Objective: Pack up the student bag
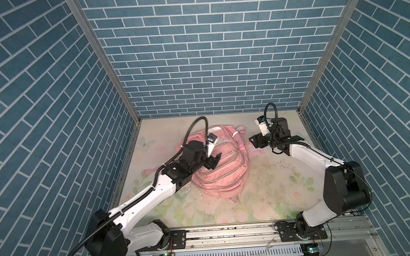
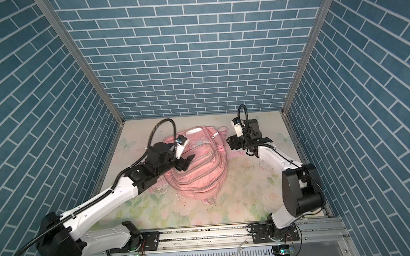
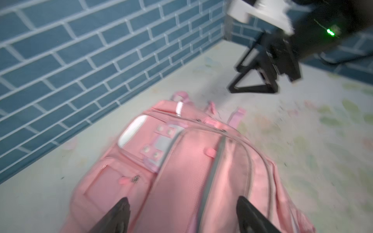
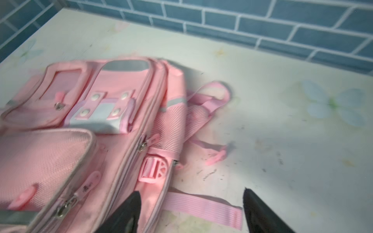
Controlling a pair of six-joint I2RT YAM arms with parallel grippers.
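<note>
In both top views: student bag (image 1: pixel 228 173) (image 2: pixel 202 180) flat on the floral tabletop (image 1: pixel 271 192) (image 2: pixel 247 191), front pockets up, directly beneath the left claw (image 1: pixel 215 160) (image 2: pixel 187 162). Left claw released, jaws spread wide above the front pocket, nothing gripped; cannot tell whether the tips touch the fabric. Right claw (image 1: pixel 275 140) (image 2: pixel 248 140) likewise released, jaws spread, raised over the tabletop just beside the bag's end nearest the back wall, with the bag on the side toward the left claw. Blue brick walls (image 1: pixel 195 61) (image 2: pixel 170 62) behind and to either side of both claws.

Left wrist view, blurred: left claw (image 3: pixel 183 213) released, two dark fingers (image 3: pixel 119 213) far apart, pink front of the student bag (image 3: pixel 181 161) filling the gap between and ahead of them. Pale window patch (image 3: pixel 133 131) and white reflective strip (image 3: pixel 178 108) farther ahead. Beyond the bag, the right claw over bare tabletop (image 3: pixel 312 141), apart from the fabric.

Right wrist view: right claw (image 4: pixel 191 211) released, holding nothing. One finger over the bag's side edge, the other over bare tabletop (image 4: pixel 282 141). Flat pink strap (image 4: pixel 203 207) lying on the tabletop between the two fingers. Pink buckle (image 4: pixel 153 169) just ahead of the bag-side finger. Student bag (image 4: pixel 101 121) ahead and off to that same side.
</note>
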